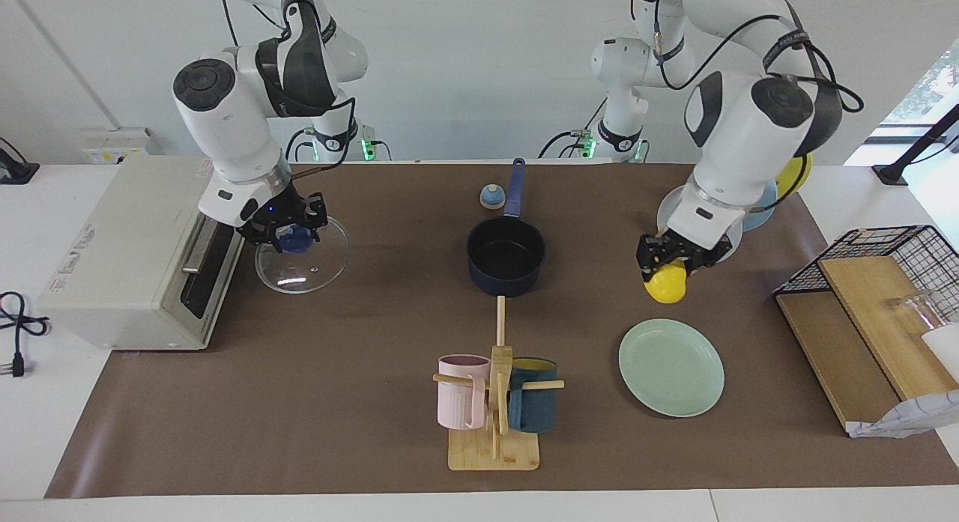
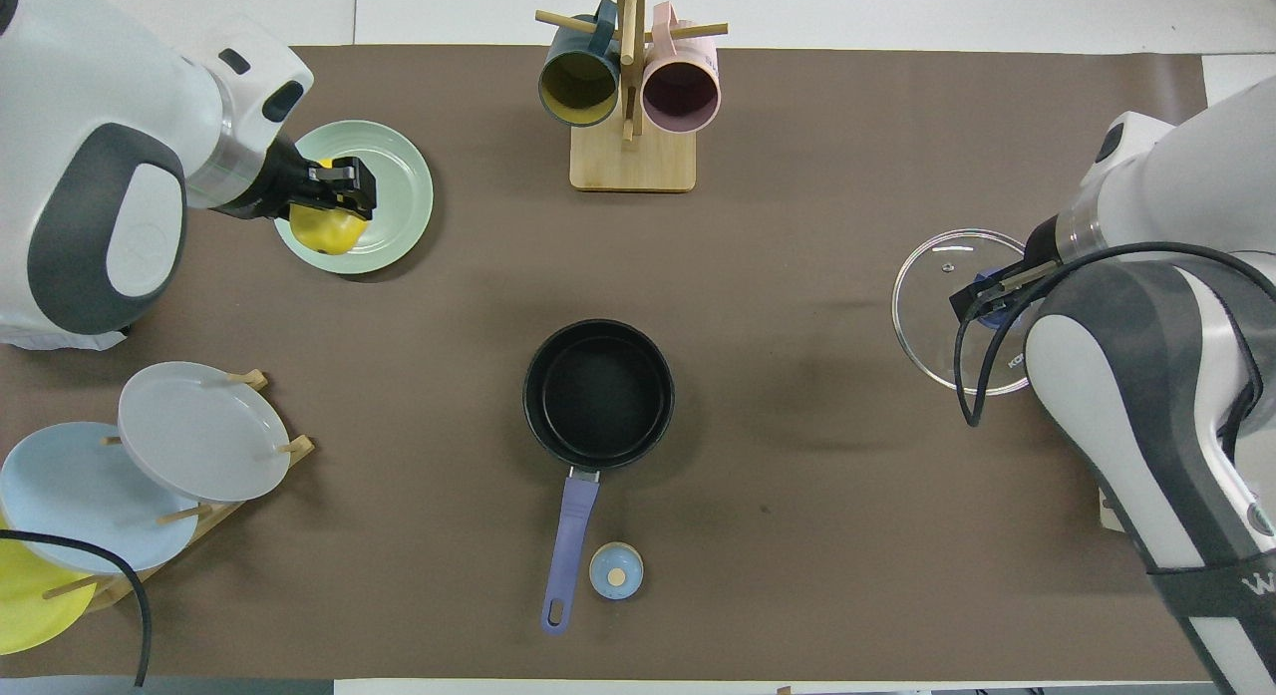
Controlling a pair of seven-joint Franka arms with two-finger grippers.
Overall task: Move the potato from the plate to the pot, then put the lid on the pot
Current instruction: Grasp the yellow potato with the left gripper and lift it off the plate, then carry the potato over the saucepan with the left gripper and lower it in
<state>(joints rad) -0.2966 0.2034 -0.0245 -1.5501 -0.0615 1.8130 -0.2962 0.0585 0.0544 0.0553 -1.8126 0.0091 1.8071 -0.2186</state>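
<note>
My left gripper (image 1: 665,271) is shut on the yellow potato (image 1: 667,284), which hangs in the air over the robot-side rim of the mint-green plate (image 1: 672,367). From overhead, the potato (image 2: 327,231) covers part of the plate (image 2: 399,176), with the left gripper (image 2: 339,191) above it. The dark blue pot (image 1: 506,256) stands empty mid-table, its handle pointing toward the robots. My right gripper (image 1: 294,236) is shut on the blue knob of the glass lid (image 1: 303,271), which is at the right arm's end of the table. From above, the lid (image 2: 937,316) lies partly under the right gripper (image 2: 987,298).
A toaster oven (image 1: 127,260) stands beside the lid. A mug rack (image 1: 494,402) with two mugs is farther from the robots than the pot. A small bell (image 1: 491,197) sits beside the pot's handle. A rack of upright plates (image 2: 150,466) and a wire basket (image 1: 891,267) are at the left arm's end.
</note>
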